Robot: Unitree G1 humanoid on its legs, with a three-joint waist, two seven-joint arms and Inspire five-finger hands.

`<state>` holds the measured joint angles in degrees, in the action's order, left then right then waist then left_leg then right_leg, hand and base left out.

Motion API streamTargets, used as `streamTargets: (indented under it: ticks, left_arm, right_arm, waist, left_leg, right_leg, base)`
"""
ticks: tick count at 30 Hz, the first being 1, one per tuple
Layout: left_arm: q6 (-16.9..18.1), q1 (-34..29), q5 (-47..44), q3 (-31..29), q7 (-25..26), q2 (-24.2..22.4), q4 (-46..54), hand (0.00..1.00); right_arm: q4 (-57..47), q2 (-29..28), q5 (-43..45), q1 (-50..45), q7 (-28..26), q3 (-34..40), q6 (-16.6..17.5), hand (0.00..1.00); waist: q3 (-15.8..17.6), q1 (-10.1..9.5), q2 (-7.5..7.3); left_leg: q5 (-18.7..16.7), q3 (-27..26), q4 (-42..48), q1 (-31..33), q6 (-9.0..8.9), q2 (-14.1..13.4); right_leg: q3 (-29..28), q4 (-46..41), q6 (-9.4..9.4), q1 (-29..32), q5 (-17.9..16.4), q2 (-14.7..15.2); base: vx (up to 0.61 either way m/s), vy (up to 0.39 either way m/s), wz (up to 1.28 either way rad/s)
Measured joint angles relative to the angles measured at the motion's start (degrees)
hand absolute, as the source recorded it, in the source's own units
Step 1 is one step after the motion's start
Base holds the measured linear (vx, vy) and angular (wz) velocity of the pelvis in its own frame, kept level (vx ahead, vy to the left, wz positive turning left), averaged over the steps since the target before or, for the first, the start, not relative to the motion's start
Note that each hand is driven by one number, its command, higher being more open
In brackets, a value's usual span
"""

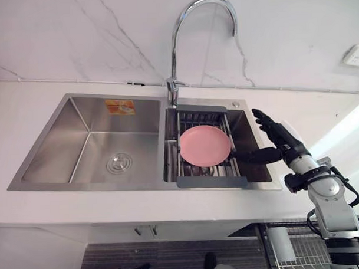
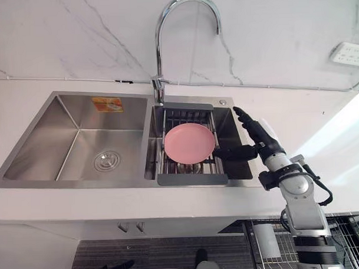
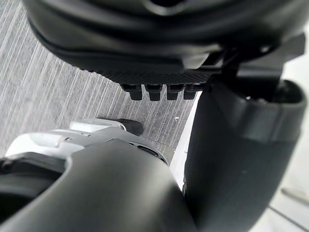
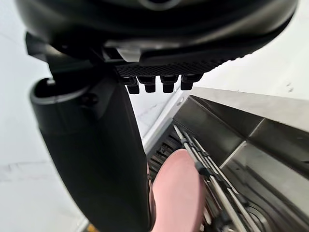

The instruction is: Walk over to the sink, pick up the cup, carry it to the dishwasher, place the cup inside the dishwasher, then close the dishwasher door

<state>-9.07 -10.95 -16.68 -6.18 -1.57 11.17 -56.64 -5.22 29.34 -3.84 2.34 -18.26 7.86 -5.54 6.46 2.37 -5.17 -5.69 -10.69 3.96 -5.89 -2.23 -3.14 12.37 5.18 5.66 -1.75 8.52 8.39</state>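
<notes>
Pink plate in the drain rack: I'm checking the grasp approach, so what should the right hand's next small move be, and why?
Probably ease the right hand left and down toward the pink plate. The hand is open, fingers straight, thumb pointing at the plate's right rim, which it seems not to touch. It hovers over the right basin beside the drain rack, holding nothing.

the right arm (image 1: 330, 203) is showing rounded silver-grey shells with a black band near the wrist; the right hand (image 1: 278, 136) is looking black with a white back, and the left hand (image 3: 159, 72) is showing a dotted black palm pad.
</notes>
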Motion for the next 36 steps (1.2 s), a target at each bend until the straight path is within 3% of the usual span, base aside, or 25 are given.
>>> streamTargets:
  ticks: [10,16,20,36]
  left_arm:
    - [-1.22,-0.01,-0.11,1.65,0.48,0.1,0.03,1.0]
    - [-1.83,0.0,0.51,1.64,0.42,0.09,0.14,1.0]
    - [-2.29,-0.01,0.99,1.64,0.43,0.07,0.11,1.0]
    - [-3.03,0.0,2.21,1.53,0.44,0.0,0.97,1.0]
  right_arm:
    - [5.02,-0.02,-10.13,-0.8,1.0,-2.92,1.58,1.0]
    - [5.62,-0.02,-19.69,-0.82,7.57,-3.83,8.22,1.0]
    - [5.57,-0.14,-22.23,-0.81,9.79,-5.17,10.32,1.0]
    - [6.87,-1.21,-22.54,-0.72,12.28,-7.27,9.85,1.0]
  waist:
    - [-1.16,-0.05,1.04]
    - [-1.46,-0.05,1.12]
    - [-2.08,-0.14,1.17]
    - [-2.06,-0.53,1.22]
  left_leg:
    - [1.1,0.16,-1.67,-0.68,-1.23,-1.61]
    - [1.17,0.45,-1.81,-0.69,-1.34,-1.77]
    - [1.17,0.55,-1.85,-0.71,-1.33,-1.73]
    - [1.93,1.97,-2.77,-0.86,-1.57,-1.82]
  right_leg:
    - [1.16,-0.01,-0.9,-0.01,-0.37,-1.5]
    - [1.55,-0.02,-0.93,-0.27,-0.26,-1.66]
    - [1.8,-0.01,-0.93,-0.4,-0.27,-1.6]
    - [3.31,0.0,-1.1,-0.94,-0.53,-1.65]
  base:
    - [-0.03,-0.041,0.0]
    - [0.0,0.0,0.0]
    - [-0.02,-0.003,0.02]
    - [-0.02,-0.01,0.05]
